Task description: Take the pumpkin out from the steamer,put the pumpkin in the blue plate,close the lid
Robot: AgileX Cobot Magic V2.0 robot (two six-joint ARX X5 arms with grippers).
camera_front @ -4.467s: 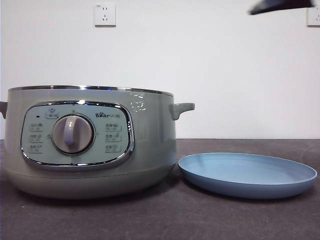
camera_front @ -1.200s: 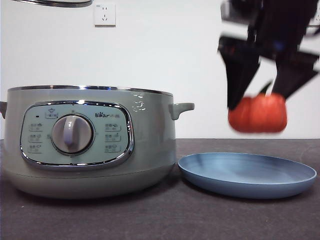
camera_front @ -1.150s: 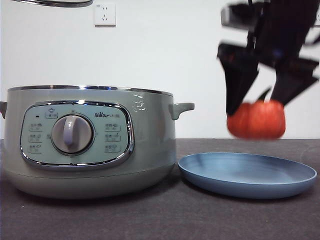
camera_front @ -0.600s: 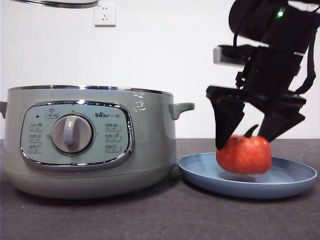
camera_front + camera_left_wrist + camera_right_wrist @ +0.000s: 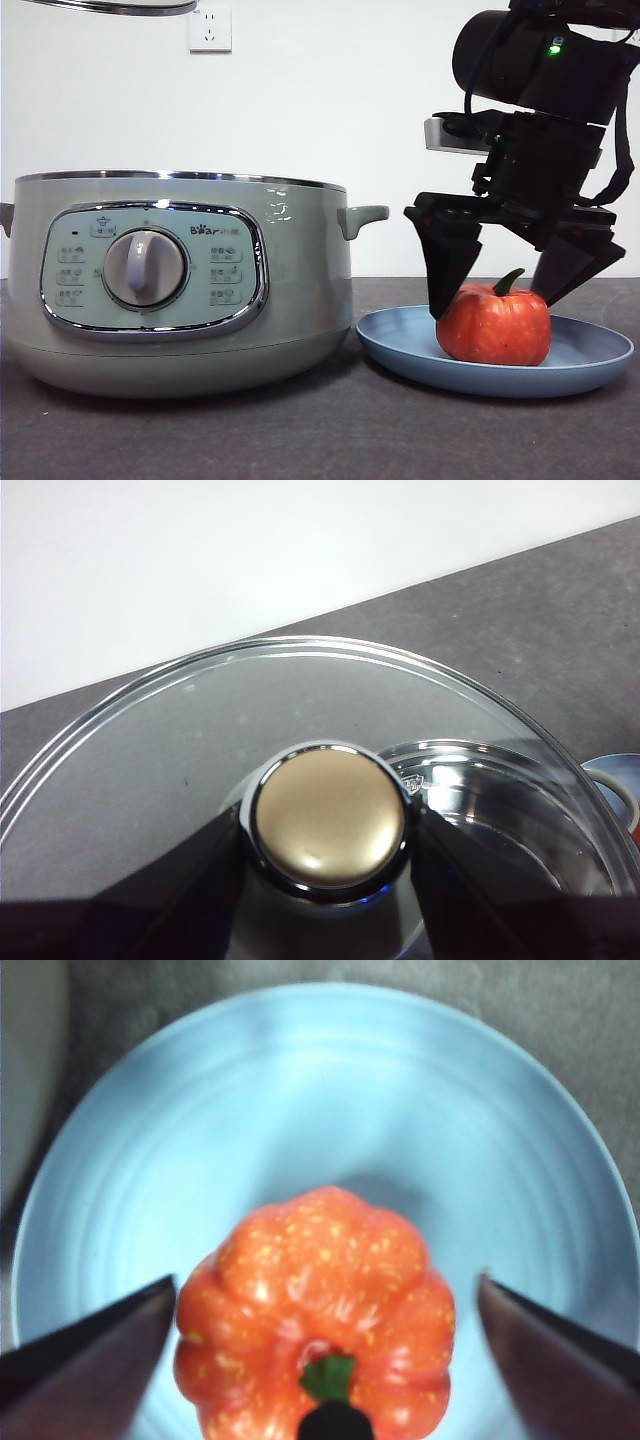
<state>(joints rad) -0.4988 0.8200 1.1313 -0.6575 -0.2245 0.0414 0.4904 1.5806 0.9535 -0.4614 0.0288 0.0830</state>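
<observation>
The orange-red pumpkin (image 5: 494, 325) with its green stem rests upright on the blue plate (image 5: 590, 358), right of the sage-green steamer (image 5: 180, 285). My right gripper (image 5: 495, 305) straddles it from above, open, with a gap between each jaw and the pumpkin. The right wrist view shows the pumpkin (image 5: 320, 1320) on the plate (image 5: 320, 1090), with the right gripper (image 5: 327, 1282) spread wide. The steamer stands uncovered. My left gripper (image 5: 328, 825) is shut on the knob of the glass lid (image 5: 180, 740), held high above the steamer; only the lid rim (image 5: 120, 6) shows at the front view's top left.
The steamer's side handle (image 5: 362, 217) sticks out toward the plate, a short gap from the right gripper. A dark tabletop (image 5: 330, 430) runs in front of both. A white wall with a socket (image 5: 210, 28) stands behind.
The right gripper came down with the pumpkin, set it on the blue plate, and its jaws have spread off it. The lid stays held up high.
</observation>
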